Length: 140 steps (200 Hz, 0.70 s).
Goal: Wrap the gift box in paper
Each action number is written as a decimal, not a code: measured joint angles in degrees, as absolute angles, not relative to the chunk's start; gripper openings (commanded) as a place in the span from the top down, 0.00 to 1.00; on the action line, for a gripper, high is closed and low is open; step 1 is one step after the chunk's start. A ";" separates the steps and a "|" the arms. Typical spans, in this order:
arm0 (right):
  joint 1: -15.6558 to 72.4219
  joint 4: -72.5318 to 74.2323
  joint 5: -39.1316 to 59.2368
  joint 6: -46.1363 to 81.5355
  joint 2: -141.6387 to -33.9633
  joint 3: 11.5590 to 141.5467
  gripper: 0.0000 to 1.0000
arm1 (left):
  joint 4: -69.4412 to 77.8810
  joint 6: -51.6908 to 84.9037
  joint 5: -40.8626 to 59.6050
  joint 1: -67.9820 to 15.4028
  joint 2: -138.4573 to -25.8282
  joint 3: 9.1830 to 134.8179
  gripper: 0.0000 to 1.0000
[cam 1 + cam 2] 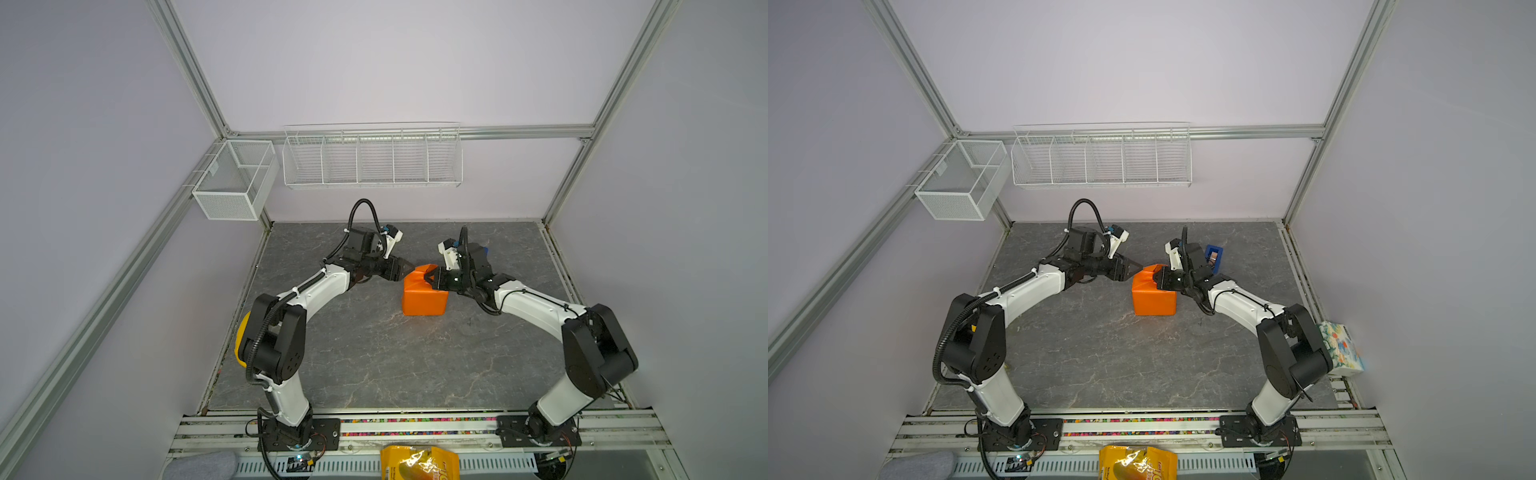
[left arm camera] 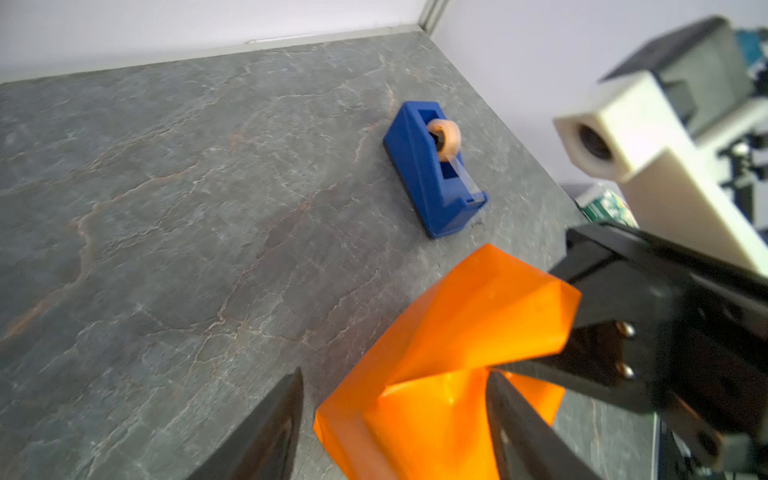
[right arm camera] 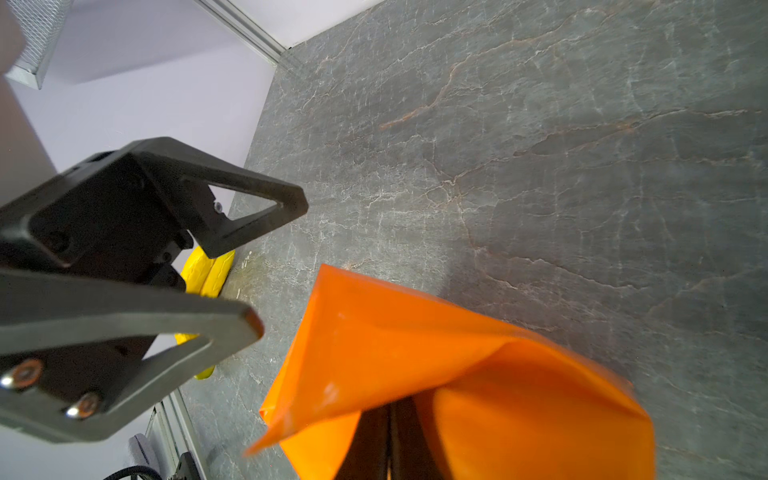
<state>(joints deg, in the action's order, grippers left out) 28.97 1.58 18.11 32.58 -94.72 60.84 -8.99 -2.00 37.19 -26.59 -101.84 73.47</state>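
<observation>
One hand (image 1: 432, 277), closed, on paper (image 1: 422, 301)

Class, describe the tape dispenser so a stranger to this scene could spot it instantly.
Start at the grey stone-patterned table and find the orange-wrapped parcel near its middle. Just beyond the parcel, toward the back right, sits the tape dispenser. Its blue wedge shape and roll of tape set it apart.

Right pincer (image 1: 1156, 277) on orange paper (image 1: 1152, 301)
</observation>
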 measured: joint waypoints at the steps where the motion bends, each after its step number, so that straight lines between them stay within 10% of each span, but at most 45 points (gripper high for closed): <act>1: 28.97 1.56 18.11 32.58 -94.72 60.84 0.93 | -9.06 -2.50 37.52 -26.59 -101.84 73.47 0.31; 140: 28.97 1.54 18.09 32.56 -94.72 60.84 0.93 | -36.99 -45.60 50.43 -26.37 -118.85 97.36 0.49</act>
<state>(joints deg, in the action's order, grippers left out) 28.97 1.54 18.09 32.56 -94.72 60.84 -36.99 -45.60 50.43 -26.37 -118.85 97.36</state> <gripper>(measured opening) 0.072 0.548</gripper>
